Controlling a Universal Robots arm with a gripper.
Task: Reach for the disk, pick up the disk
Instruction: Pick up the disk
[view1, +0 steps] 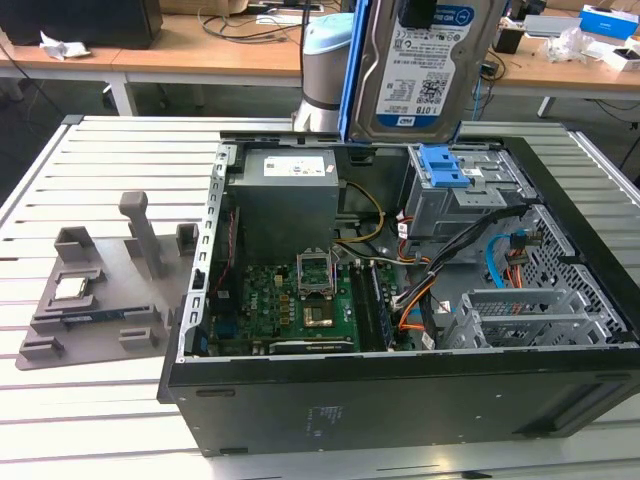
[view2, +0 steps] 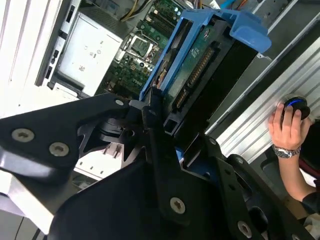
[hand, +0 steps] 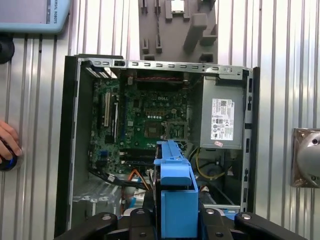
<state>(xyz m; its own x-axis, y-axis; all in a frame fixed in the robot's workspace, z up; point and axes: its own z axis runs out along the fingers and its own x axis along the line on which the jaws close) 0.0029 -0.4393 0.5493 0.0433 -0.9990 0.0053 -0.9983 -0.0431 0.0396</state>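
Observation:
The disk (view1: 425, 75) hangs upright in the air above the back of the open computer case (view1: 400, 400). Its silver face with the white-and-blue label faces the exterior view, and a blue frame runs along its edge. My gripper (view1: 415, 10) is shut on its upper end. In the second wrist view the disk (view2: 200, 65) shows its circuit-board side inside the blue frame, and my black fingers (view2: 155, 130) clamp its near end. In the first wrist view the blue frame of the disk (hand: 175, 195) stands between my fingers, high over the case.
Inside the case lie the motherboard (view1: 300, 300), a grey power supply (view1: 285, 195) and a drive cage with a bare blue bracket (view1: 445, 165). A grey fixture (view1: 90, 290) holding a small chip sits on the slatted table at the exterior view's left. A person's hand (view2: 287, 127) rests on a knob beside the case.

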